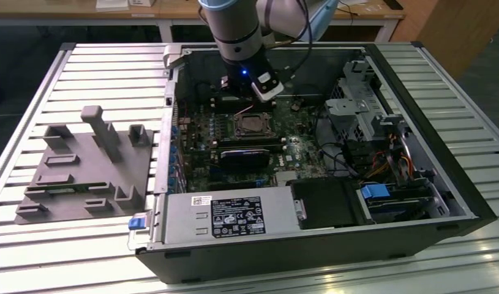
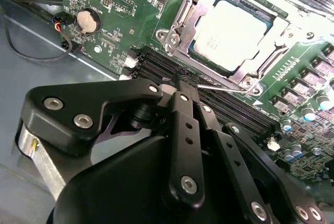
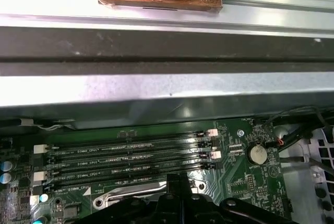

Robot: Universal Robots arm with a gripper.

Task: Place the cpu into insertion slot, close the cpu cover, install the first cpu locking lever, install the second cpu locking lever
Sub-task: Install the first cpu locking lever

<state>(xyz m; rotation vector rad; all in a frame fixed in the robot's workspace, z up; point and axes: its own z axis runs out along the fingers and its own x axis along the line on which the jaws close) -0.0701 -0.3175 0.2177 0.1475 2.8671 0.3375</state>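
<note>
Cpu (image 2: 232, 33) seated, cover (image 2: 176, 38) down; clenched gripper (image 2: 182, 80) tips beside a lever (image 2: 224, 85); likely lever step, needing downward push.

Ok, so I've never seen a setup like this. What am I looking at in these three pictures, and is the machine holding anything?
It's a robot arm reaching into an open computer case lying on a slatted metal table. The exterior view watches from off the arm; both wrist views come from cameras riding on it. Its gripper is shut, holding nothing I can see, with its tips low over the memory slots beside the cpu. The cpu is already seated, with the cpu cover down around it. A grey moulded tray sits at the exterior view's left.
</note>
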